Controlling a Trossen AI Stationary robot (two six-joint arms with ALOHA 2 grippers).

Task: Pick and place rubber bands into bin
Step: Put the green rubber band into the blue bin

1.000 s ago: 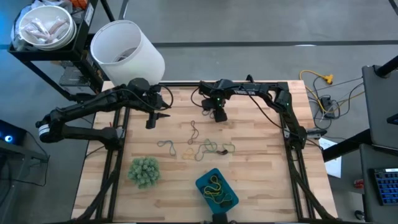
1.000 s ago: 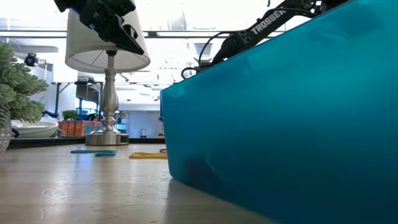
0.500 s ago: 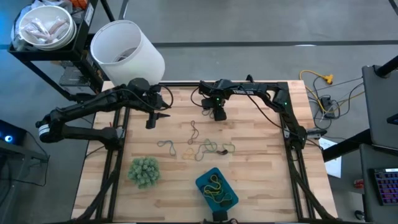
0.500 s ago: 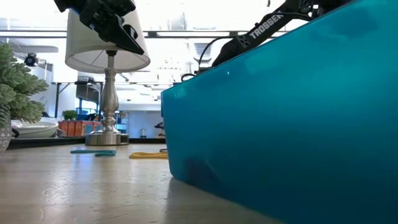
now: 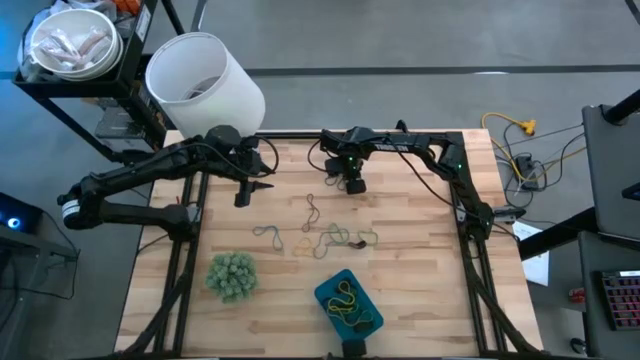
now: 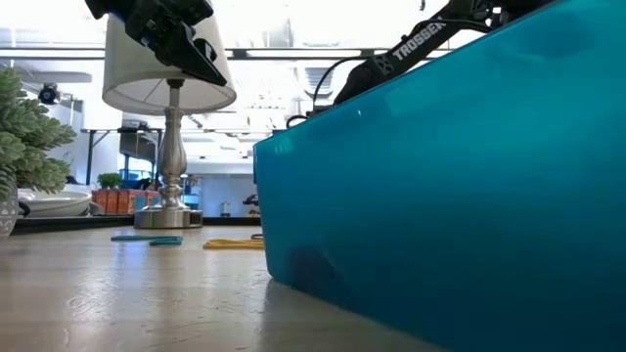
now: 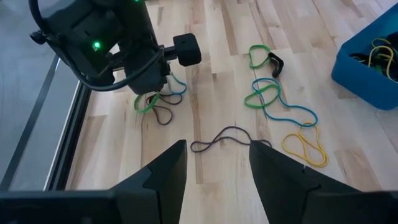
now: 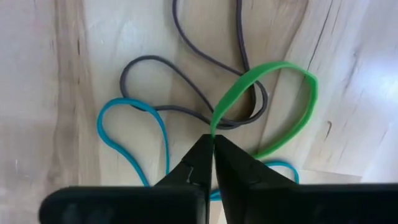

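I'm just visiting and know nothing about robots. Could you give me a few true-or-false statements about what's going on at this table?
1. The right gripper has its jaws pinched on a green rubber band. True.
2. The blue bin is empty. False: several bands already lie in it.
3. The left gripper is carrying a band. False: its jaws are open and hold nothing.
4. Loose bands lie on the table between the grippers and the bin. True.
5. The fuzzy green ball sits inside the bin. False: it rests on the table beside it.

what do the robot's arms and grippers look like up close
Both arms are dark, slim and jointed. The right arm carries white TROSSEN lettering. The right gripper has a boxy black housing, a green light, black cables and a round knob. The left gripper has two broad, dark, tapering fingers.
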